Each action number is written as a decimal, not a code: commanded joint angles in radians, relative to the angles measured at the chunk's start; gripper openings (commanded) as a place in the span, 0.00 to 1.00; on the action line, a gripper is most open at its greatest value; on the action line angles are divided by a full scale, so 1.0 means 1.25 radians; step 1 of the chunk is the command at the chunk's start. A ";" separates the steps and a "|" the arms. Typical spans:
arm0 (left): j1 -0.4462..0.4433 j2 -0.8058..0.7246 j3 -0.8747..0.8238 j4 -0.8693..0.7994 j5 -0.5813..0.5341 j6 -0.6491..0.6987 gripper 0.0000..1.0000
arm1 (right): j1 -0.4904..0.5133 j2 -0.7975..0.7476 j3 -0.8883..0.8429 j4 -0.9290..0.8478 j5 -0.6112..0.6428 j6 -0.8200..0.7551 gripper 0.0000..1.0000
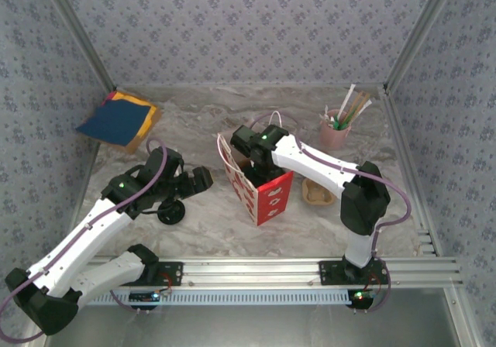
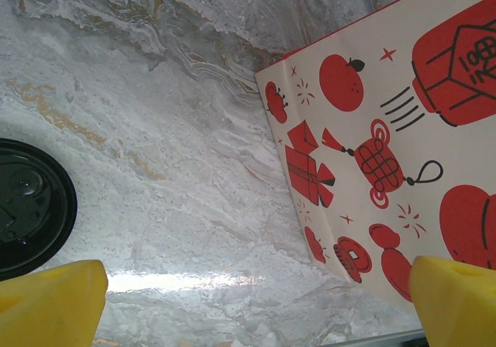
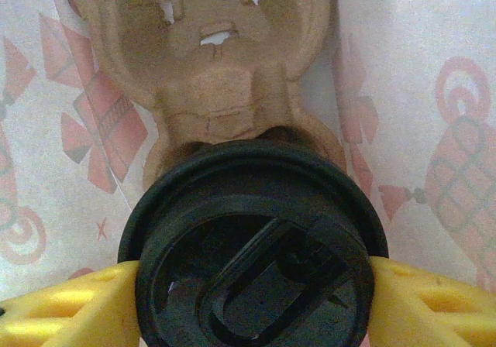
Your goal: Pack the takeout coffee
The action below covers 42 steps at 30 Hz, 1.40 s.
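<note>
I have the left pincer [image 2: 256, 300] spread apart above the surface [image 2: 155, 91], near a loose black lid [image 2: 27, 207] and the bag [image 2: 372, 153], while inside the bag the right pincer [image 3: 252, 300] is clamped on the lidded coffee [image 3: 248, 231] by a carrier [image 3: 209, 68].

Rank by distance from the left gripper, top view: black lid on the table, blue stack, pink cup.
From the left gripper:
1. Lid: nearest, on the table just to its left, toward the arm bases.
2. Blue stack: far left corner.
3. Pink cup: farthest, at the far right.
</note>
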 commanded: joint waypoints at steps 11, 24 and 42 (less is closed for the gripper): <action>0.006 -0.008 0.025 -0.009 0.000 -0.004 1.00 | -0.002 0.037 -0.047 -0.023 0.001 0.001 0.68; 0.006 -0.010 0.021 -0.009 0.001 -0.007 1.00 | -0.002 0.040 -0.085 0.003 -0.004 0.003 0.68; 0.005 -0.008 0.021 -0.006 0.000 -0.006 1.00 | 0.003 0.032 -0.053 -0.019 0.003 0.005 0.68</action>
